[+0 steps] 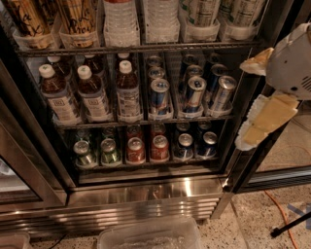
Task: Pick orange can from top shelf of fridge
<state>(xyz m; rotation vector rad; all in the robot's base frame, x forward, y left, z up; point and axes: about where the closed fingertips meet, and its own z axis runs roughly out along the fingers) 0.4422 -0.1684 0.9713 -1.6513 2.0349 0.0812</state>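
Note:
Two tall golden-orange cans with dark scrawled lettering stand in clear trays at the left end of the top shelf (146,48), one at the far left (26,17) and one beside it (77,17). Their tops are cut off by the top edge of the view. Clear water bottles (119,19) and pale tall cans (201,14) fill the rest of that shelf. The fridge (146,194) is open towards me. My gripper (252,104), white with yellowish parts, hangs at the right edge beside the fridge's right frame, level with the middle shelf and far right of the orange cans.
The middle rack holds brown white-capped bottles (92,92) and blue-and-silver slim cans (192,92). The bottom rack holds short green, red and blue cans (146,148). A glass door (19,175) stands at the left. A clear plastic bin (150,236) and an orange cable (279,214) lie on the floor.

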